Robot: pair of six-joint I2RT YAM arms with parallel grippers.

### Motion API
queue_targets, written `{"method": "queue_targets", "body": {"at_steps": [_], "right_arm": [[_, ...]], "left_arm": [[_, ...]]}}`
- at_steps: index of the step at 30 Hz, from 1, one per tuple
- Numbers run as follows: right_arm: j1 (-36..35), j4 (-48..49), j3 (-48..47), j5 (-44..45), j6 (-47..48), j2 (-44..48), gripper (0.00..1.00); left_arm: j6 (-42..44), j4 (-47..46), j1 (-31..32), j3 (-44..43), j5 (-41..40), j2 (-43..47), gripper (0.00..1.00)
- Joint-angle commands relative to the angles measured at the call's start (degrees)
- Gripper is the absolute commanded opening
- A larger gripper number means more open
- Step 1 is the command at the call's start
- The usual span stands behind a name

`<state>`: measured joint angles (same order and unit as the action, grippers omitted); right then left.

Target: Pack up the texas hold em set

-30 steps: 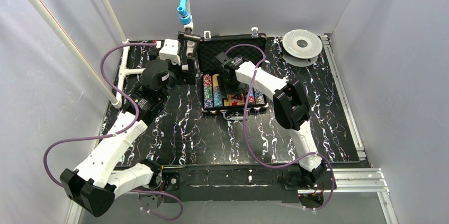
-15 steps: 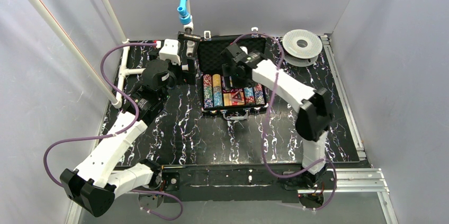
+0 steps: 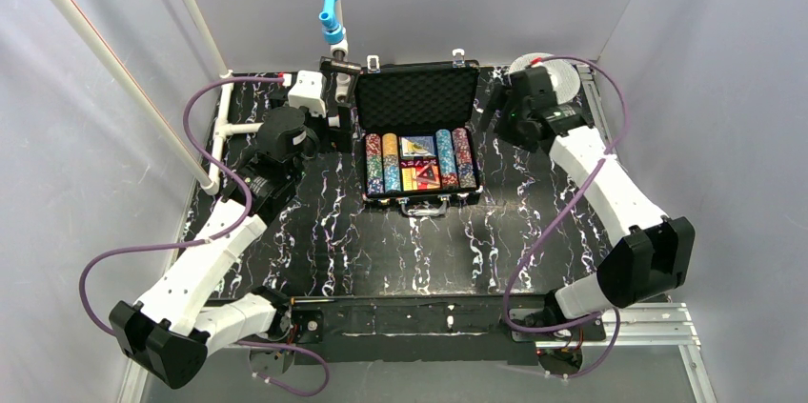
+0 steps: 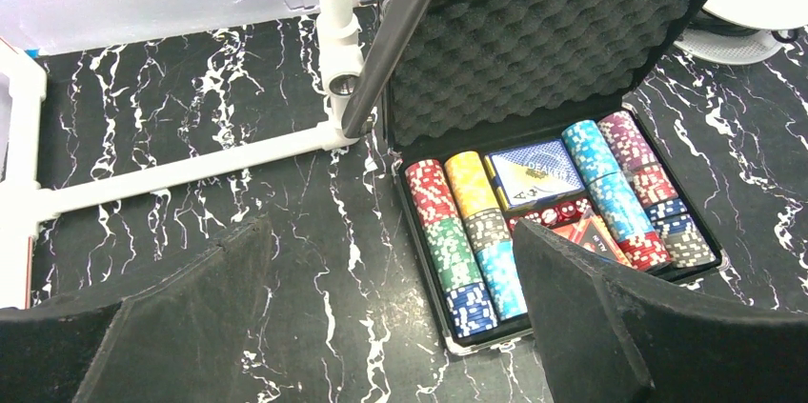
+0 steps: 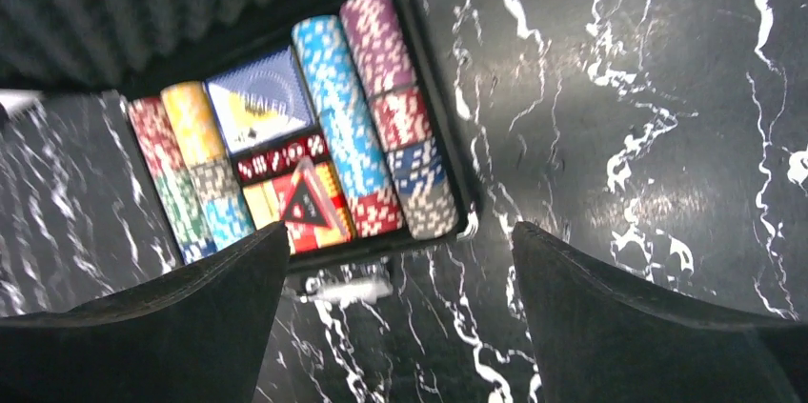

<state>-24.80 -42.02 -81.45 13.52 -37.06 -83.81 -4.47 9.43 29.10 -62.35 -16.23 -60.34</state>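
Seemingly the filling is finished: the black briefcase (image 3: 416,103) lies open on the desk (image 3: 381,251), its foam-lined lid propped up at the far side, and its tray looks full. Multicoloured chip rows (image 4: 448,231) run down both sides of the case, with a blue card deck (image 4: 536,172), the red dice (image 4: 557,214) and a red packet bearing a triangle mark (image 5: 307,201) packed between them. I can see no loose piece on the desk around the case. Left of the case, the left tool (image 4: 391,231) hangs with its fingers spread wide and nothing between them. Right of the case, close to the white spool (image 3: 543,79), the right tool (image 5: 400,230) is likewise spread and empty. What remains, I judge, is to lower the lid onto the tray and snap the silver latches (image 3: 373,64)
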Motion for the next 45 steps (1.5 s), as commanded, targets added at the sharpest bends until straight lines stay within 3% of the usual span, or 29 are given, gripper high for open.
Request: {"method": "queue_targets", "body": {"at_steps": [1, 4, 8, 11, 15, 22, 29, 35, 41, 45], "right_arm": [[6.2, 12.1, 1.6, -8.2, -1.8, 2.5, 0.97], [10.4, 11.0, -4.1, -13.9, -2.0, -1.0, 0.97], [15.8, 10.0, -15.4, -32.0, -4.4, -10.1, 0.85], [19.1, 16.3, -18.3, -43.1, -11.1, -14.7, 0.80], [21.9, 23.2, -22.0, -49.7, -20.3, -20.6, 0.79], [22.2, 16.0, -38.7, -52.6, -24.4, -33.1, 0.73], [22.3, 19.3, -36.8, -52.1, -29.6, -34.9, 0.64], [22.5, 13.1, -41.8, -50.9, -15.4, -37.3, 0.66], [22.4, 11.2, -44.8, -56.6, -5.6, -39.9, 0.68], [22.2, 10.4, -39.4, -52.2, -0.4, -35.5, 0.70]], "left_arm": [[0.4, -0.4, 0.3, 0.2, -1.4, 0.8, 0.99], [0.5, -0.4, 0.2, 0.2, -1.6, 0.7, 0.99], [0.5, -0.4, 0.2, 0.1, -1.4, 0.6, 0.99], [0.7, -0.4, 0.2, 0.0, -1.8, 0.7, 0.99], [1.1, -0.5, 0.2, 0.0, -1.9, 0.9, 0.99], [1.2, -0.1, 0.2, -0.3, -1.4, 0.8, 0.99], [1.3, -0.4, 0.2, -0.2, -1.8, 1.4, 0.99], [1.5, -0.5, 0.2, 0.0, -2.1, 1.8, 1.00], [1.6, -0.7, 0.2, 0.2, -2.6, 1.7, 0.99], [1.4, -0.7, 0.1, 0.2, -5.5, 1.2, 0.99]]}}
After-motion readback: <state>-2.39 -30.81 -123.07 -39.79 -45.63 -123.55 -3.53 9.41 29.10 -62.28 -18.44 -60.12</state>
